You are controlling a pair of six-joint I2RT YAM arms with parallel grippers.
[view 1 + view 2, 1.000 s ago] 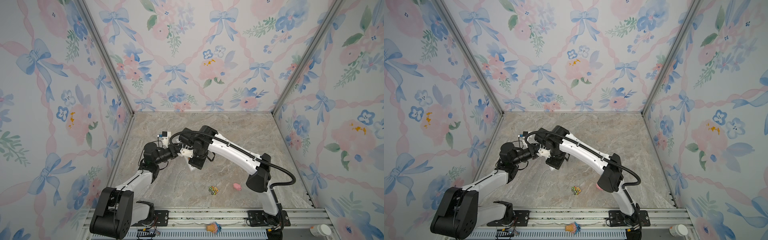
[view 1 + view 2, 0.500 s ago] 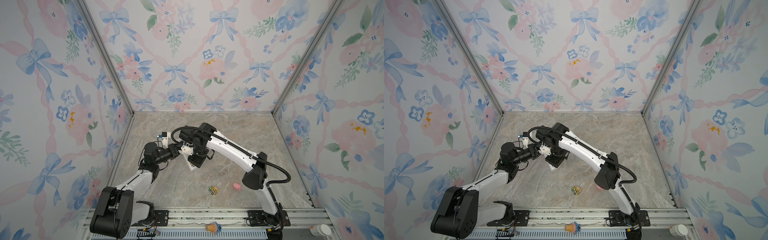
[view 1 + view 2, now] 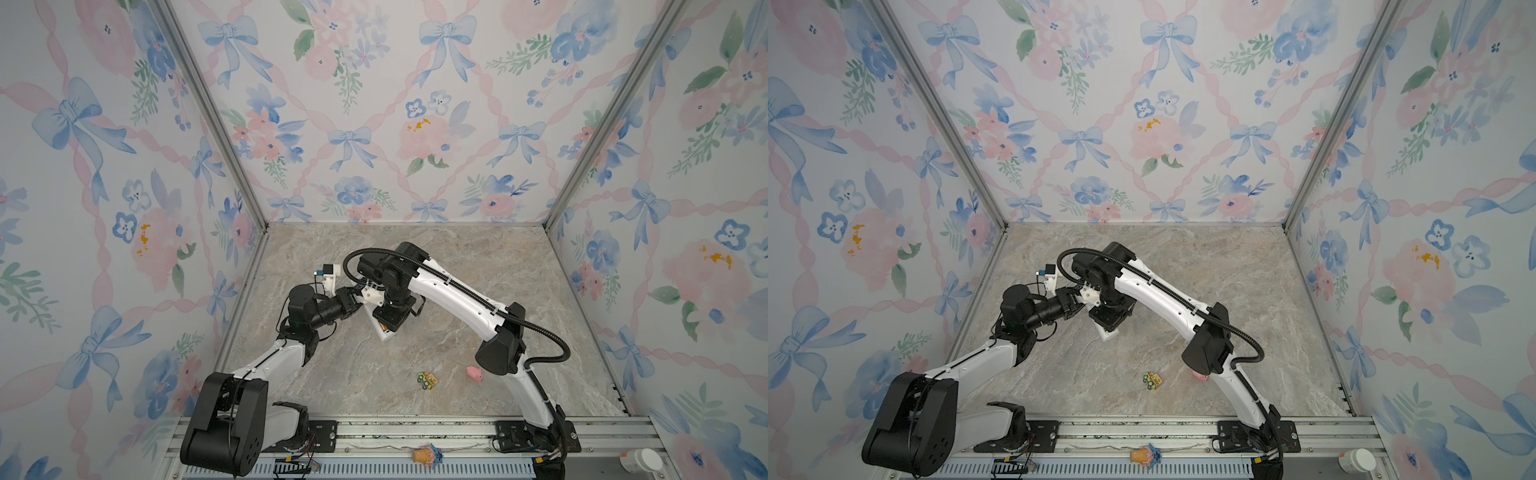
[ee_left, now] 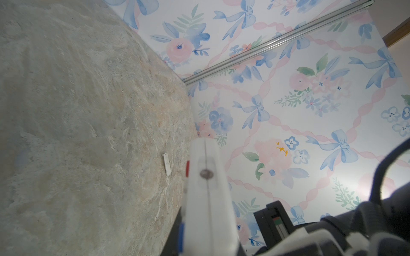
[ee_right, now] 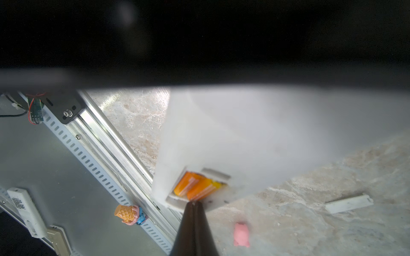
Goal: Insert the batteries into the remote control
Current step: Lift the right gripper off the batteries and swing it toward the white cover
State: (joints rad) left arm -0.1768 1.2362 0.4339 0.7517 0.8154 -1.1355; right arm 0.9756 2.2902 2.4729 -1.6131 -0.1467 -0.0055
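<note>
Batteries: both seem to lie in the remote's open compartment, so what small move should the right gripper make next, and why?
Probably press the shut right gripper gently onto the batteries, whose nearer one seems slightly proud of the compartment in the remote control. Its tips are at that end; the left gripper holds the remote, and the cover lies apart on the table.

Right pincer point(image 5: 194, 202), tips pressed together: no way forward. The remote control point(image 5: 233, 133) stands tilted directly ahead, and the batteries point(image 5: 195, 186) fill its open bay at the tips. Left pincer point(image 3: 355, 304), clamped on the remote, crowds the right pincer's flank, leaving no passage between them. Under and past the right pincer, the pink pig point(image 5: 241, 235) and white cover piece point(image 5: 349, 202) lie well apart on the tabletop point(image 5: 310, 232), with bare marble between. A toy car point(image 3: 428, 380) sits near the pig. Ahead of the left pincer the tabletop is open, cover piece aside, up to the wall point(image 4: 288, 99).
</note>
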